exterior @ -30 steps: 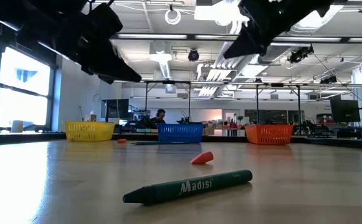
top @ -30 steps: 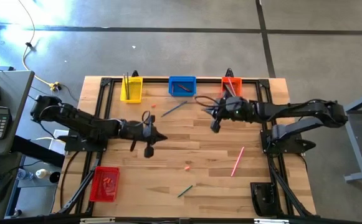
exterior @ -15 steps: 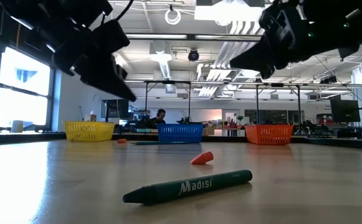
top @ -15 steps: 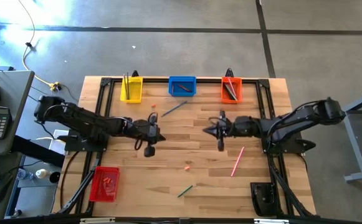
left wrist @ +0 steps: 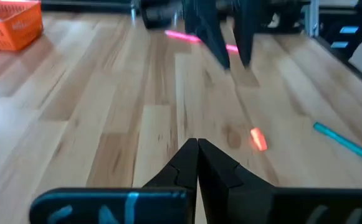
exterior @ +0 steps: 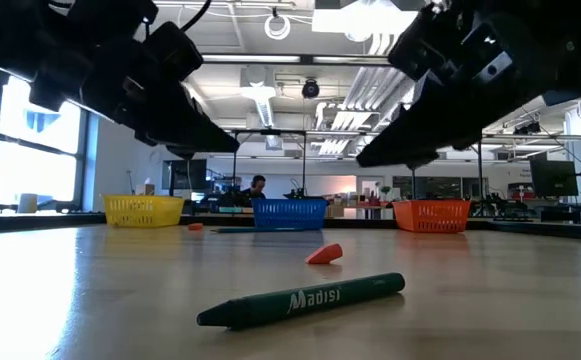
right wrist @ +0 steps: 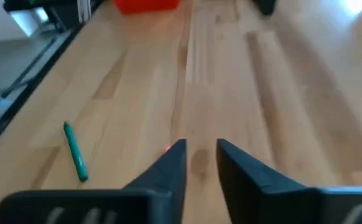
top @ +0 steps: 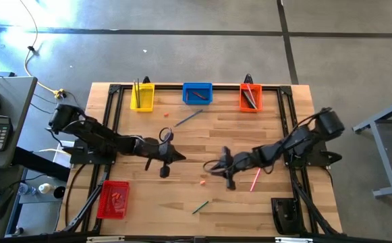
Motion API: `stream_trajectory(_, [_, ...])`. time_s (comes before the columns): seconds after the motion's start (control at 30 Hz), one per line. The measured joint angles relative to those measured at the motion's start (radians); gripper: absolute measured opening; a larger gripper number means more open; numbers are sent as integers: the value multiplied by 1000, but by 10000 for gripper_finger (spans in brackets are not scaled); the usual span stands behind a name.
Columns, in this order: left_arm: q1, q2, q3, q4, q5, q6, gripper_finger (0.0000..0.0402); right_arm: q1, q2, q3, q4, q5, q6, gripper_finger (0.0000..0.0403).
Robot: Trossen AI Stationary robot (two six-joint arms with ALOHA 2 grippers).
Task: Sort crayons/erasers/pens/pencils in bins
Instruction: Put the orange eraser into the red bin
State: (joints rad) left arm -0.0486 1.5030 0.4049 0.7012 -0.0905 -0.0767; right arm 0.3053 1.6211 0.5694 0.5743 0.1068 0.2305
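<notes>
A tiny pink-red eraser (top: 202, 181) lies on the wooden table, between my two grippers and a little nearer the front edge. My right gripper (right wrist: 199, 155) is open and hovers just right of the eraser (right wrist: 168, 148), pointing left and slightly down. My left gripper (left wrist: 197, 146) is shut and empty, hanging above the table left of the eraser (left wrist: 258, 139). A green crayon (top: 200, 206) lies near the front edge. A pink pen (top: 255, 177) lies under my right arm. The yellow (top: 142, 96), blue (top: 198, 94) and orange (top: 249, 97) bins line the far edge. The red bin (top: 113, 200) stands at the near left.
A long bluish stick (top: 187, 118) and a small red bit (top: 166, 115) lie in front of the blue bin. The yellow and orange bins hold long sticks. Black frame rails run along the table's left, right and far edges.
My right gripper has swung from in front of the orange bin toward the near edge and sunk, tipping downward, and now hangs just right of the eraser. My left gripper has sunk a little. Nothing on the table has moved.
</notes>
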Motion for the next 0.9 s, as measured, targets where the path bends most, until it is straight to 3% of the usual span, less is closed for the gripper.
stream_trajectory(0.2, [0, 12, -7, 1, 1, -2, 0, 35, 167, 93, -1, -11, 34, 151])
stream_trajectory(0.4, [0, 12, -7, -1, 1, 1, 0, 51, 287, 170, -2, -12, 6, 162])
stream_trajectory(0.57, [0, 12, -7, -1, 1, -9, 0, 49, 332, 193, -1, -6, -9, 129])
stream_trajectory(0.83, [0, 12, -7, 4, 17, -65, 0, 48, 341, 196, 3, 5, -22, 19])
stream_trajectory(0.9, [-4, 12, -7, 4, 44, -70, 1, 48, 341, 196, 6, 5, -25, 7])
